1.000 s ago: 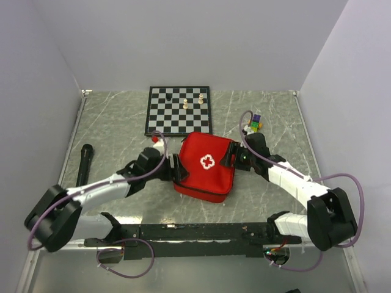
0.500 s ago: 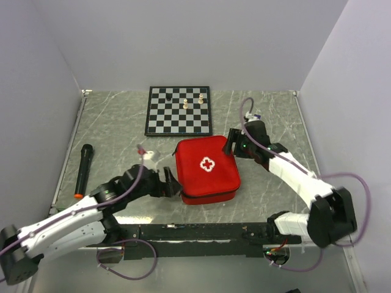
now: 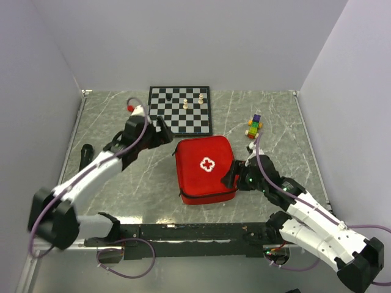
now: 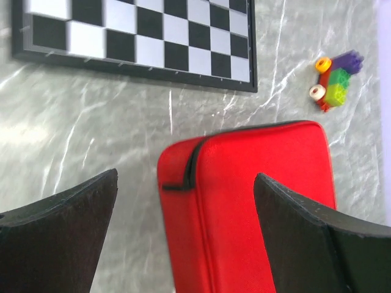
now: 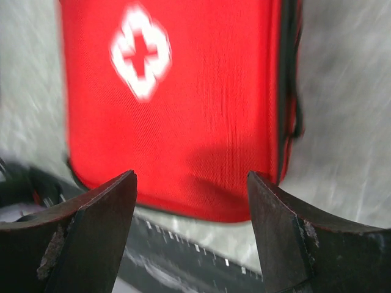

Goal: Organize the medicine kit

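Medicine kit (image 3: 206, 169) lies closed at frame centre; left fingers have withdrawn, wide and empty, but right fingers are still open at its right edge, so the task is likely not yet complete.

The desk (image 3: 140, 189) has one red medicine kit (image 3: 206, 168), one chessboard (image 3: 179, 116), one little toy made of colored blocks (image 3: 254, 127) and one black stick-shaped thing (image 3: 85, 151), partly hidden. Three chess pieces stand on the board: one black piece (image 3: 169, 96) and two light ones, a nearer light piece (image 3: 186, 104) and a farther light piece (image 3: 200, 97). There are two robot arms, each with one tool: the left tool (image 3: 162, 130) and the right tool (image 3: 233, 174).
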You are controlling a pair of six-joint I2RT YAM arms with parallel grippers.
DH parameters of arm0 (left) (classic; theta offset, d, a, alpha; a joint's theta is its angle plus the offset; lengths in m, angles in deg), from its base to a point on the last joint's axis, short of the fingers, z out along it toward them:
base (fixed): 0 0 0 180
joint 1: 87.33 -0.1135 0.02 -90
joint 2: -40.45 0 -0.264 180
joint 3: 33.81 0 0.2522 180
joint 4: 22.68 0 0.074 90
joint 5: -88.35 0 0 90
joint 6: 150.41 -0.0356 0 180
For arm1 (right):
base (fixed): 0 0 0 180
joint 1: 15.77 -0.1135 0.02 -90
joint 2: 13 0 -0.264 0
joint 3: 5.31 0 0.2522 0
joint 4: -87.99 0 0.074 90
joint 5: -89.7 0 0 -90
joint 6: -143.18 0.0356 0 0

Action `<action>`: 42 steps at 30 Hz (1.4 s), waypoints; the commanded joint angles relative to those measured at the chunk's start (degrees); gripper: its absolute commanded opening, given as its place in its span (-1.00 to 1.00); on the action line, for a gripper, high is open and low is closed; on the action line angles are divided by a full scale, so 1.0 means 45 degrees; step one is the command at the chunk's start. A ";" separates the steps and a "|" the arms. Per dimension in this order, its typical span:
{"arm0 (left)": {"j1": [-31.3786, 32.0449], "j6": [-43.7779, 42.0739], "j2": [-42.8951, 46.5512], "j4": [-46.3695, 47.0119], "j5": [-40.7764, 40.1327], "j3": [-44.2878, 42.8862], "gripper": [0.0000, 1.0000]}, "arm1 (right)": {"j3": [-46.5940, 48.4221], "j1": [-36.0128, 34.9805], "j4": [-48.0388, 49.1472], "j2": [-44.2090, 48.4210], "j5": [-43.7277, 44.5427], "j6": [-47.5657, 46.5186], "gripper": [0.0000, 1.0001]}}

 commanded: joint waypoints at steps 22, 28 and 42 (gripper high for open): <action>0.0211 -0.2376 -0.7226 0.2773 0.6415 -0.2880 0.70 | -0.2486 -0.2042 0.0881 -0.0021 -0.0211 0.3666 0.65; 0.0406 -0.1577 -0.5450 0.3260 0.5656 -0.0499 0.26 | -0.2701 0.0221 0.1503 -0.0646 -0.0893 0.2028 0.65; 0.0465 0.1526 -0.0550 0.1856 0.1948 0.4013 -0.10 | 0.1416 0.2353 0.1761 -0.5079 -0.1442 -0.1100 0.64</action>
